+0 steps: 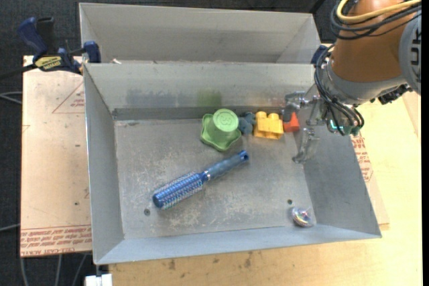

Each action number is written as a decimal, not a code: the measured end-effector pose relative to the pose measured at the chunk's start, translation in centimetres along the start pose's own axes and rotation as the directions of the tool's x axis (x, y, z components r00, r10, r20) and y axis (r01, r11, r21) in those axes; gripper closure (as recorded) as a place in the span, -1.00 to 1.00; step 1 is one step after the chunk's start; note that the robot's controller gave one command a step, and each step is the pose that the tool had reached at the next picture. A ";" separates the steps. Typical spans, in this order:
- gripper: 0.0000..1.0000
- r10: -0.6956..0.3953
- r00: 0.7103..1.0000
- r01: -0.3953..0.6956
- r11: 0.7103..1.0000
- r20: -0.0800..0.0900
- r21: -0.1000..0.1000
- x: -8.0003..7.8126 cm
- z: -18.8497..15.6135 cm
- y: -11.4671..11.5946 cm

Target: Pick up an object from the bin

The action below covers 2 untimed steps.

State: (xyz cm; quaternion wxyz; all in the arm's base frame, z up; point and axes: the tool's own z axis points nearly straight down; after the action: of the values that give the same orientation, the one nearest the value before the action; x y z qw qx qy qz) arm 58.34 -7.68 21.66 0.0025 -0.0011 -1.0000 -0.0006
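My gripper (303, 152) hangs over the right side of the bin, near the sloping right wall, with nothing between its fingers. Its thin metal fingers point down and stand wide apart. Just left of it, at the back of the bin floor, lie a small orange piece (290, 122) and a yellow toy block (268, 125). A green cup-like toy (220, 128) sits further left, with a small grey-blue piece (247, 122) between it and the yellow block.
A blue hairbrush (199, 179) lies slantwise in the middle of the bin floor. A small shiny round thing (301, 216) rests at the front right corner. The arm with its orange cover reaches in from the right.
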 end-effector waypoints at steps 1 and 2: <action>-1.00 -0.082 0.997 0.082 0.997 -0.001 -0.004 0.1 7.6 7.1; -1.00 -0.215 0.976 0.214 0.977 0.026 0.004 -1.6 11.4 10.4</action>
State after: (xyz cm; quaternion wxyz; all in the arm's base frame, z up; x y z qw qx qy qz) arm 59.86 2.71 10.26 -0.0106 0.1068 -0.9942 -0.0005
